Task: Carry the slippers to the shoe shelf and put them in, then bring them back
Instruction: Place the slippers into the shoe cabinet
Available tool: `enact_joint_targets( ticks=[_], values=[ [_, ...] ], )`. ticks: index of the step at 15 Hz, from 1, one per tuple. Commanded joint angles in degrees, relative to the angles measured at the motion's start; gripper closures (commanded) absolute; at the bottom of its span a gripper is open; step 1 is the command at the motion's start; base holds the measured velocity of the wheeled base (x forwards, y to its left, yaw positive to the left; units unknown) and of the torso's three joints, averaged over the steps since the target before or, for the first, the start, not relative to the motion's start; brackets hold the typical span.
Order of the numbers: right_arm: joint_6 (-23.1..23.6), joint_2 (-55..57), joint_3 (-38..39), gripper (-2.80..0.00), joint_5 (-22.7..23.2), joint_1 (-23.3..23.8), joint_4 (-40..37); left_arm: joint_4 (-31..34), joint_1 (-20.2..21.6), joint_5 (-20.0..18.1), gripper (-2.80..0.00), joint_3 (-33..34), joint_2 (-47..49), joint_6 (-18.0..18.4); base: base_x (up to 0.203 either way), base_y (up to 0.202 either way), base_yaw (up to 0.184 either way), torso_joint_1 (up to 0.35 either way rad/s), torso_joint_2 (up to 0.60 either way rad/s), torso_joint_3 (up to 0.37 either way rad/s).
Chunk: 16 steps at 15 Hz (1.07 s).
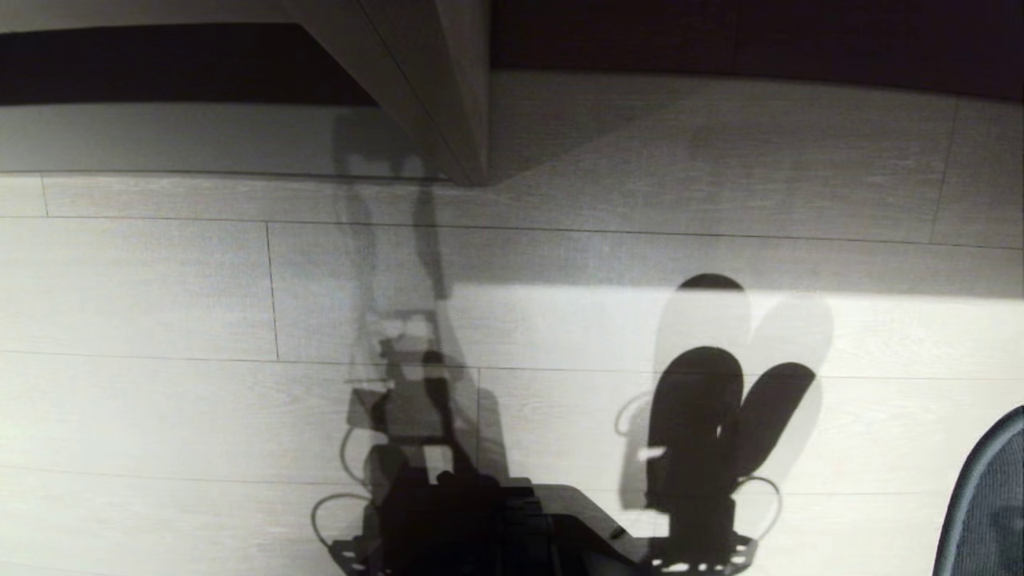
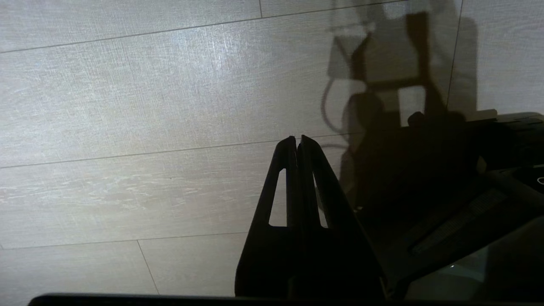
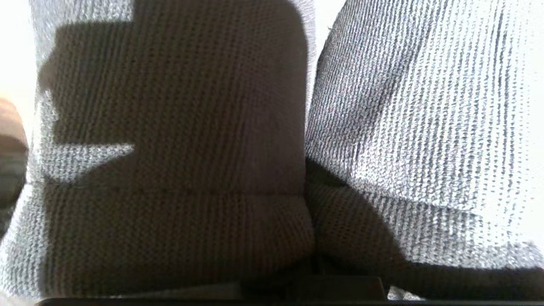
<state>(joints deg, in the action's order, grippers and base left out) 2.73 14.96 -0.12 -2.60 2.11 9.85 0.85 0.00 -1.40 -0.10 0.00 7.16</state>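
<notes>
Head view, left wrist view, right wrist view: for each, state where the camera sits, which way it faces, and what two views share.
Head view: on the head, facing forward-down at floor, shoe shelf, slippers; shows right gripper holding them, low right.
Left wrist view: behind the shut left gripper, facing floor; robot's base beside it.
Right wrist view: behind right gripper, slippers' fabric fills it.
Shared: head and right wrist both show the slippers.
</notes>
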Motion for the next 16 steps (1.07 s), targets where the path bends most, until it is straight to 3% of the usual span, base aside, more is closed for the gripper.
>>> enact_joint_targets(
  ticks=[1, 7, 10, 12, 16],
  values=[
    [0.08, -2.13, 0.03, 0.0, 0.05, -0.09, -0.45, 0.03, 0.0, 0.0, 0.0, 0.01, 0.0, 0.05, 0.0, 0.0, 0.0, 0.0, 0.0, 0.0],
    [0.96, -8.18, -0.13, 0.0, 2.77, -1.5, -8.83, 0.03, 0.0, 0.0, 0.0, 0.01, 0.0, 0.05, 0.0, 0.0, 0.0, 0.0, 0.0, 0.0],
    [-0.58, -14.52, 0.0, 0.0, 2.74, -1.82, -9.38, 0.03, 0.0, 0.0, 0.0, 0.01, 0.0, 0.05, 0.0, 0.0, 0.0, 0.0, 0.0, 0.0],
    [-3.08, -15.05, 0.03, 0.0, 2.42, -1.76, -9.68, 0.03, 0.0, 0.0, 0.0, 0.01, 0.0, 0.05, 0.0, 0.0, 0.0, 0.0, 0.0, 0.0],
    [-3.61, -15.05, 0.03, 0.0, 2.42, -1.76, -9.59, 0.03, 0.0, 0.0, 0.0, 0.01, 0.0, 0.05, 0.0, 0.0, 0.0, 0.0, 0.0, 0.0]
  ],
)
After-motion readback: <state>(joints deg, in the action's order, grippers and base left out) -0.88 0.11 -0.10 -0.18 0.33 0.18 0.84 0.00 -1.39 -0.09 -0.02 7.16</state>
